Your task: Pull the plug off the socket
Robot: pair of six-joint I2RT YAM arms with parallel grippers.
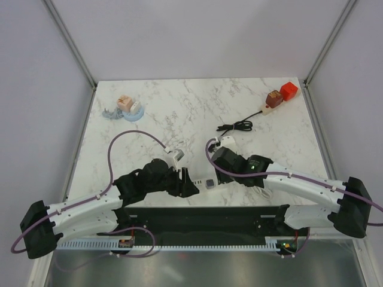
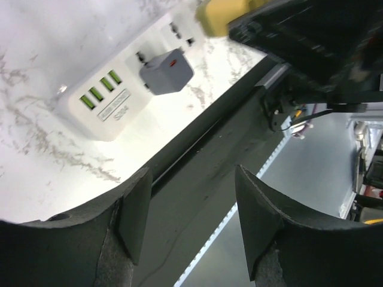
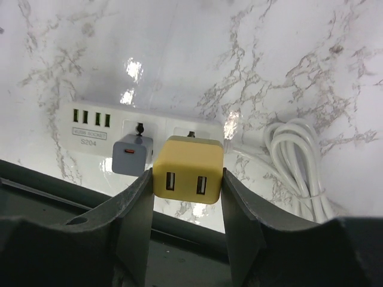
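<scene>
Yellow plug (image 3: 188, 170) pinched in our right gripper (image 3: 187, 179).
We have pulled it off the power strip (image 3: 96, 122); our left gripper (image 2: 191, 179) hangs spread, empty, near the grey plug (image 2: 166, 72).

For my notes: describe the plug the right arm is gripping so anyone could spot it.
Look at the white power strip at the marble table's near edge. The yellow plug, between the right fingers, shows two USB ports; its grey neighbour is smaller.
</scene>
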